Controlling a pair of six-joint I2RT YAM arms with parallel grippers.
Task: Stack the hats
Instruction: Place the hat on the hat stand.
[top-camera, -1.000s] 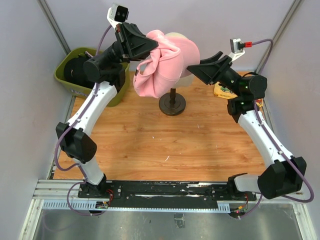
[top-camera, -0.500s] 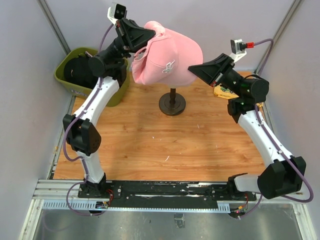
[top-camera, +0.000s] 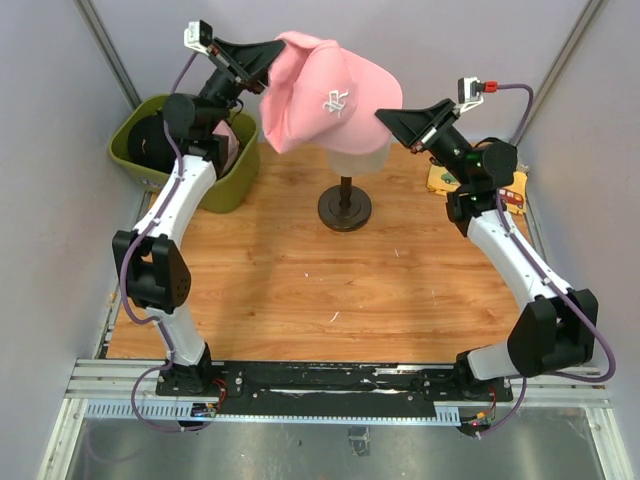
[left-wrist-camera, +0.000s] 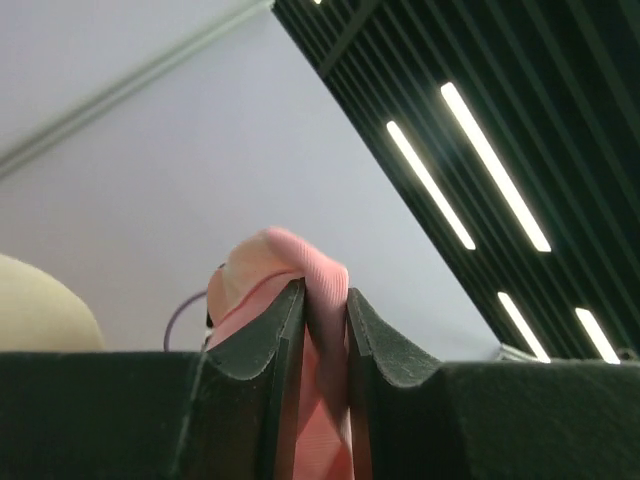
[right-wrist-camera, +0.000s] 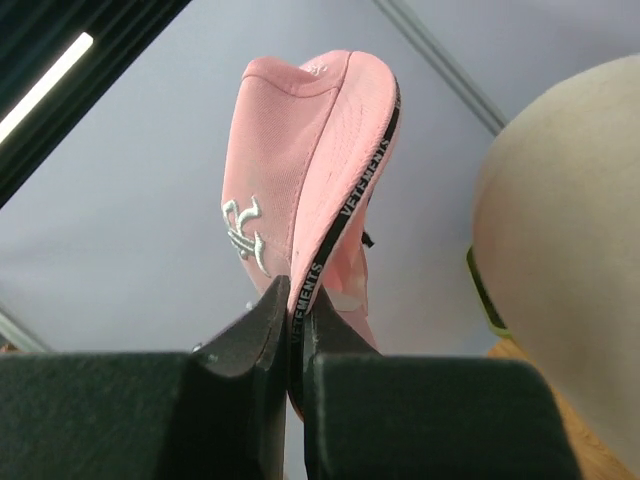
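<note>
Top external view: left pincer (top-camera: 272, 52) is raised high and clenched on the rear strap end of the pink hat (top-camera: 325, 100). The left wrist view shows a pink fabric fold pinched between its jaws. Below that pincer, on its outer side, sits the olive bin (top-camera: 130, 165) with black hats (top-camera: 150, 140) inside; the left arm is clearly nearer to them.

The pink hat is held in the air between the 2 pincers. Its long axis runs from the left pincer down-right to the right pincer, with the white logo side toward the overhead camera.

The mannequin head (top-camera: 358, 160) is under the hat, between the 2 pincers and closer to the right one. Can't tell if the fabric touches it.

Right pincer (top-camera: 383, 115) is clenched on the brim edge. The right wrist view shows the brim rim wedged in its jaws, with the head just to its right.

Likely next: both lower together so the crown drops onto the head.
</note>
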